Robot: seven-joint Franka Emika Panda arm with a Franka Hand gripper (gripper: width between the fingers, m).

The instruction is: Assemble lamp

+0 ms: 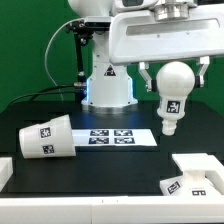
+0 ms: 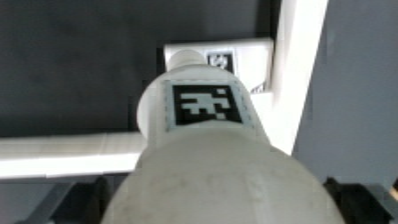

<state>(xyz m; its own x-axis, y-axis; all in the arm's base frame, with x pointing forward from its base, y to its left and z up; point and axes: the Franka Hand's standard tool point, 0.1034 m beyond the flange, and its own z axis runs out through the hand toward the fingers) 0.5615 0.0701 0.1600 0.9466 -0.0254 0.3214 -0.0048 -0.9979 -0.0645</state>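
My gripper (image 1: 174, 75) is shut on the white rounded bulb (image 1: 172, 97) and holds it in the air, neck down, above the table's right part. In the wrist view the bulb (image 2: 199, 150) fills the middle, its tagged neck pointing away from the camera. The boxy base (image 1: 193, 176) sits on the table at the front right of the exterior view, below and a little right of the bulb; a part of it shows beyond the neck in the wrist view (image 2: 249, 62). The conical shade (image 1: 45, 137) lies on its side at the exterior view's left.
The marker board (image 1: 118, 137) lies flat mid-table, between the shade and the bulb. The robot's own pedestal (image 1: 108, 85) stands behind it. White rails border the black table: one at the front (image 1: 60, 200) and one beside the base in the wrist view (image 2: 302, 60).
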